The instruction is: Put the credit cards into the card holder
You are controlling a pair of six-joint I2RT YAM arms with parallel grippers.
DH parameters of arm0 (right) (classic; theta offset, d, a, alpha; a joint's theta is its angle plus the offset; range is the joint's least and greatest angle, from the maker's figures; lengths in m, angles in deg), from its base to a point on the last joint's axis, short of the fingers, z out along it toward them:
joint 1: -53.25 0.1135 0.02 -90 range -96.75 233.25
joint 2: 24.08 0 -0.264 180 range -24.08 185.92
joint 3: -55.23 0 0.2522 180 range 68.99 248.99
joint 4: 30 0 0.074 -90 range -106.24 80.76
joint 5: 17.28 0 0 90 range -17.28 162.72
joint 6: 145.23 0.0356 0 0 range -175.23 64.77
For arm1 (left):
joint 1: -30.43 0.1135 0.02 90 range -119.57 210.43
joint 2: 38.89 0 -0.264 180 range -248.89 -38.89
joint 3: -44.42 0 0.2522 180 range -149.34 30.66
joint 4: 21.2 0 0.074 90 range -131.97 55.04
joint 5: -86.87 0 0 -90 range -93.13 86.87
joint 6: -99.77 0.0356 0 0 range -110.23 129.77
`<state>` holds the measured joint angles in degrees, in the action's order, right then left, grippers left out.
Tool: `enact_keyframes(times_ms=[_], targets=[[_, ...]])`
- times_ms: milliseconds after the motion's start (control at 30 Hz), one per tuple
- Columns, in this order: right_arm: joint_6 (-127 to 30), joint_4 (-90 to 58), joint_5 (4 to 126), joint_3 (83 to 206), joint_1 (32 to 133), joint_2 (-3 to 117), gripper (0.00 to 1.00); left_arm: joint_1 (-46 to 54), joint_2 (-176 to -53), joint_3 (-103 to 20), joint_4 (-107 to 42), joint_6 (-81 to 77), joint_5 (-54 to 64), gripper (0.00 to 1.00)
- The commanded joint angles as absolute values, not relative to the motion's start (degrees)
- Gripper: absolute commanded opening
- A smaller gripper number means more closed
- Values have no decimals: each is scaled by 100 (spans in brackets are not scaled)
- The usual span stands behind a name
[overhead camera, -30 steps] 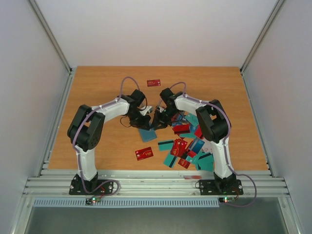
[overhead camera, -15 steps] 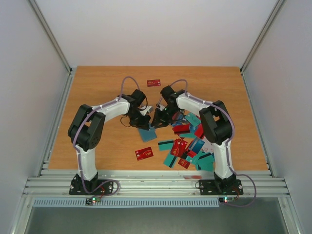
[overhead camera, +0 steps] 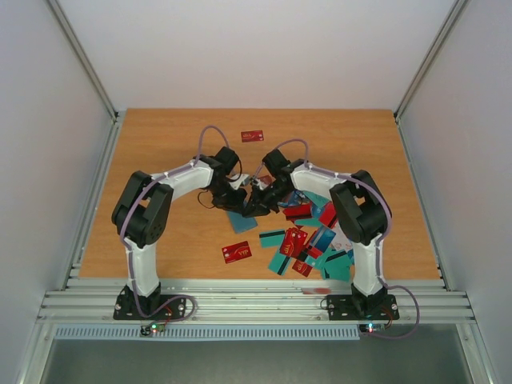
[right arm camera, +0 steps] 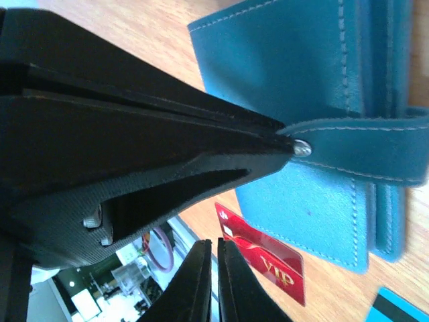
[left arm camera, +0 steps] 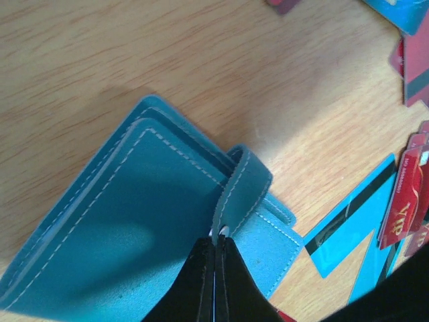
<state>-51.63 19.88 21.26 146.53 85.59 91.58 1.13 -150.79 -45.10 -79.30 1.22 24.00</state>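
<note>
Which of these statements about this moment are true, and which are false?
1. The left gripper is shut on the strap of the card holder. True.
2. The right gripper holds a red card. False: nothing shows between its fingers; the red VIP card lies flat on the table.
3. Every credit card is already in the card holder. False: many lie loose in a pile.
4. One lone red card lies at the far side, away from the pile. True.
</note>
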Motion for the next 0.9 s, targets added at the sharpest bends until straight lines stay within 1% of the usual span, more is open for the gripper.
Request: enact_keyframes(times_ms=[0, 167, 367, 633, 867], targets=[[-5163, 1575, 1974, 14709, 8760, 9383, 4, 99, -15293, -4503, -8057, 171, 2313, 0], [-5135, 1698, 2469, 14643, 8753, 9573, 2, 99, -15295, -4501, -8075, 181, 2314, 0], [-5166, 1949, 2977, 14611, 8732, 9826, 1, 99, -15314, -4517, -8109, 186, 2330, 0], [-5119, 2096, 3271, 14496, 8631, 9993, 1, 103, -15302, -4536, -8151, 145, 2339, 0], [-5145, 2314, 3477, 14510, 8558, 10037, 1, 99, -15175, -4645, -8423, 192, 2052, 0]])
